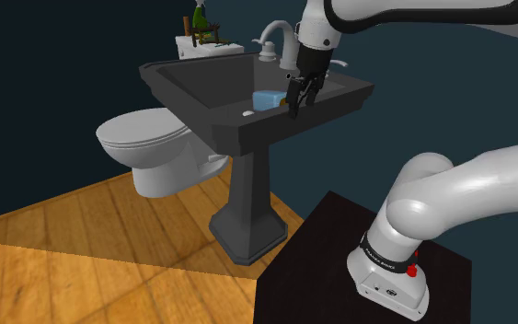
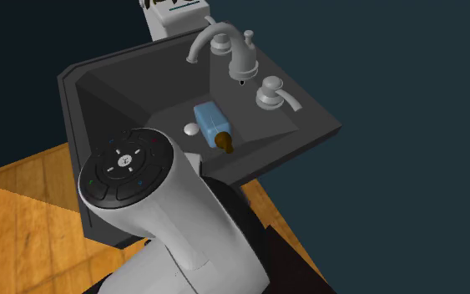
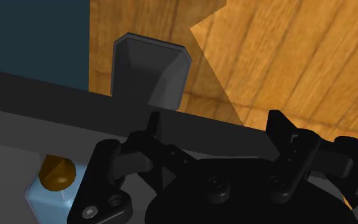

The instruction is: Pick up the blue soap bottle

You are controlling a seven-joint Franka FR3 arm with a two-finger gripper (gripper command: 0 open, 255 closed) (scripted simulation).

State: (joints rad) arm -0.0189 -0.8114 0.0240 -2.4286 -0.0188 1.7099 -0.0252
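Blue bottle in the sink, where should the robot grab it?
Probably the bottle by its flat body, from straight above, pinching across the short width. It lies on its side in the sink, and its brown cap is small and round, so likely slippery.

Dim scene, bright wedge across wood floor (image 1: 82,276)

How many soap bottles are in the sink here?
1. A blue bottle lies in the sink basin, its brown cap pointing away from the faucet. The arm hides part of the sink.
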